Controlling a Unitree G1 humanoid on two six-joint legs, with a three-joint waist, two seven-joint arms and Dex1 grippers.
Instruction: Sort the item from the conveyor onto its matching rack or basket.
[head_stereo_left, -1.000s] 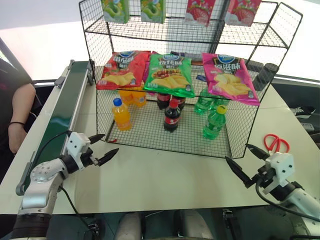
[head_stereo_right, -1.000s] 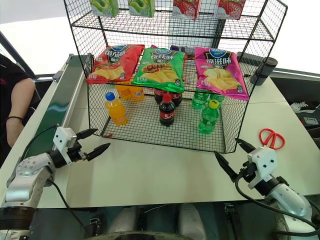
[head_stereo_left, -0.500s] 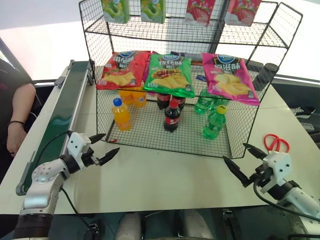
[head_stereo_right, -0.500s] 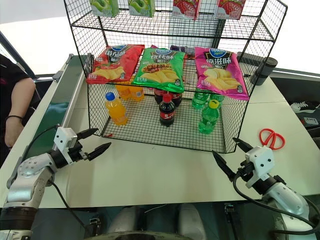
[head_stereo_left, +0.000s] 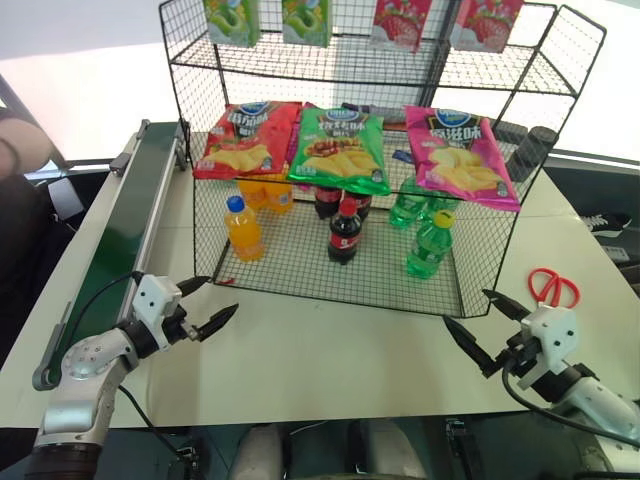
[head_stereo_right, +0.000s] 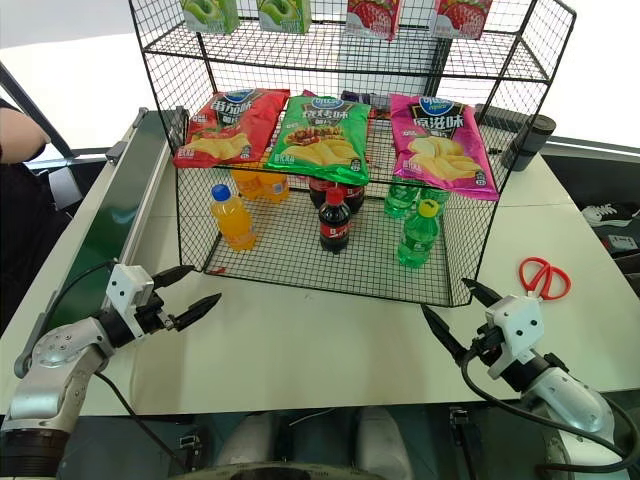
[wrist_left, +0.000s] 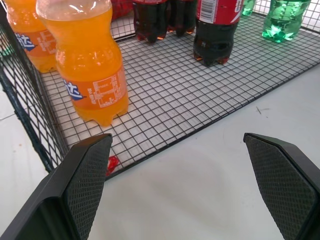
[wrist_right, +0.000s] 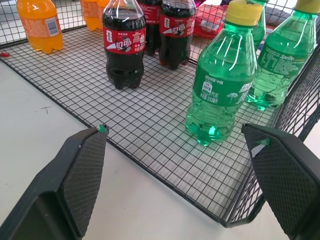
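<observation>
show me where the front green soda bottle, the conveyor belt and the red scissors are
green soda bottle (head_stereo_left: 430, 247), left eye view, on its label.
conveyor (head_stereo_left: 128, 222), left eye view, on the dark green belt.
red scissors (head_stereo_left: 553, 287), left eye view, on the handles.

3 chip bags (head_stereo_left: 340, 150) are lying on the middle shelf, 4 snack packs (head_stereo_left: 305, 20) are sitting up top, and 1 pair of scissors (head_stereo_left: 553, 287) is lying on the table (head_stereo_left: 330, 350).

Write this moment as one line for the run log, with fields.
left gripper: jaws open, empty | right gripper: jaws open, empty | green bottle: upright in basket | belt: no bottle visible
</observation>
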